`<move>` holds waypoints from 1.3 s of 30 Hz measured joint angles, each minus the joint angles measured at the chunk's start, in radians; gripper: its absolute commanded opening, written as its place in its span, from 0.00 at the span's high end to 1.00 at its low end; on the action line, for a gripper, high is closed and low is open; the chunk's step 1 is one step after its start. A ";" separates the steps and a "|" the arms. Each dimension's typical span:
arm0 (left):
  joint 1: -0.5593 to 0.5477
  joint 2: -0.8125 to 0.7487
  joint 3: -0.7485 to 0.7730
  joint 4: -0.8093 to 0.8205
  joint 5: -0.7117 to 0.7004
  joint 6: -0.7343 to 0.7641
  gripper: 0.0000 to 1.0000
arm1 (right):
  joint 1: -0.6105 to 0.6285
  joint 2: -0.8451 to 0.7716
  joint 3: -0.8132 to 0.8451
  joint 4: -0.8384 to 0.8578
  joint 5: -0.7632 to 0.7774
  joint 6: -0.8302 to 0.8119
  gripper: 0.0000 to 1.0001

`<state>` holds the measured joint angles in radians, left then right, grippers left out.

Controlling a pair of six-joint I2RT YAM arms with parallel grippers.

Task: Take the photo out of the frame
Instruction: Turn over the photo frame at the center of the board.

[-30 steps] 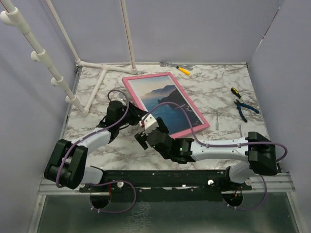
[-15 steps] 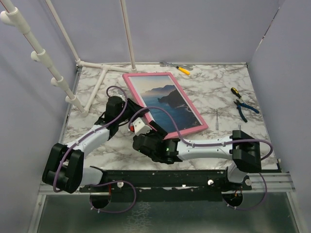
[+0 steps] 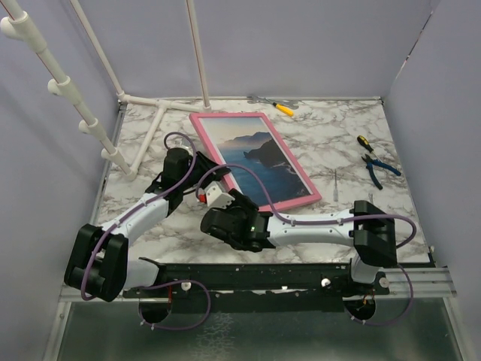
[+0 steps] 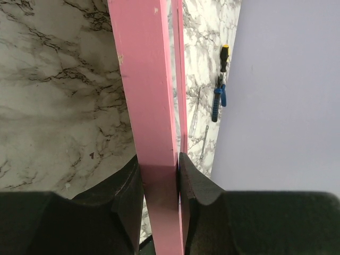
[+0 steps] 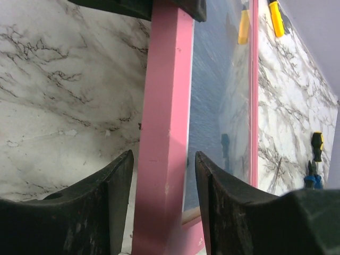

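Observation:
The frame (image 3: 295,197), pink-bordered, rests tilted on the marble table with its left side lifted. The photo (image 3: 255,154) of a blue lake and mountains sits inside it, face up. My left gripper (image 3: 208,179) is shut on the frame's left border (image 4: 146,95), and both pads press the pink edge. My right gripper (image 3: 225,201) straddles the same border (image 5: 167,106) closer to the near corner. It is open, with a gap on each side of the pink edge. In the right wrist view the photo (image 5: 215,101) lies just right of that border.
A white pipe rack (image 3: 143,128) stands at the back left. A yellow screwdriver (image 3: 283,108) lies behind the frame. A black-and-yellow screwdriver (image 3: 364,143), blue pliers (image 3: 379,167) and a thin metal rod (image 3: 335,183) lie to the right. Purple walls enclose the table.
My right gripper has slid left to the frame's near-left border and its jaws have narrowed around it. The left gripper keeps its hold, and the frame has turned slightly.

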<state>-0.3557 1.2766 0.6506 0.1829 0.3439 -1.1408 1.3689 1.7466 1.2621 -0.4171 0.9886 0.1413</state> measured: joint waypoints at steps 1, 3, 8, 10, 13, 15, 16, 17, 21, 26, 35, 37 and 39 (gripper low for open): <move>0.000 0.000 0.003 0.000 0.000 0.000 0.70 | 0.000 0.007 0.005 -0.007 0.002 0.000 0.48; 0.000 0.000 0.009 -0.002 0.000 0.001 0.70 | 0.000 0.019 0.014 -0.015 0.002 0.000 0.50; 0.000 -0.001 0.011 -0.010 -0.001 0.001 0.67 | 0.000 0.036 0.036 -0.044 0.025 -0.002 0.80; 0.000 -0.002 0.012 -0.009 -0.001 0.001 0.63 | 0.000 0.039 0.040 -0.053 0.045 0.006 0.87; -0.001 -0.014 0.013 -0.010 -0.001 0.005 0.52 | 0.000 0.039 0.040 -0.055 0.053 0.007 0.99; -0.002 -0.019 0.013 -0.011 -0.001 0.010 0.42 | 0.000 0.038 0.040 -0.055 0.052 0.007 0.99; -0.002 -0.024 0.013 -0.013 -0.002 0.016 0.36 | 0.000 0.037 0.040 -0.055 0.050 0.007 0.99; -0.002 -0.033 0.015 -0.014 -0.002 0.020 0.31 | 0.000 0.035 0.040 -0.054 0.046 0.005 0.99; -0.002 -0.068 0.035 -0.029 -0.008 0.039 0.13 | -0.001 0.015 0.024 -0.044 0.043 0.002 0.99; 0.005 -0.109 0.099 -0.116 -0.026 0.098 0.09 | -0.019 -0.034 0.007 -0.040 0.019 0.004 0.99; 0.071 -0.208 0.235 -0.377 -0.162 0.280 0.08 | -0.069 -0.169 -0.024 -0.017 -0.063 0.000 0.99; 0.077 -0.236 0.247 -0.427 -0.218 0.313 0.08 | -0.073 -0.182 -0.019 -0.017 -0.076 -0.001 0.99; 0.079 -0.261 0.260 -0.472 -0.271 0.338 0.09 | -0.075 -0.187 -0.006 -0.016 -0.089 0.000 0.99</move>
<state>-0.2768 1.0157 0.9104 -0.2886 0.0731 -0.8032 1.2942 1.5593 1.2560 -0.4335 0.8993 0.1410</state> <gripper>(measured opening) 0.917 0.318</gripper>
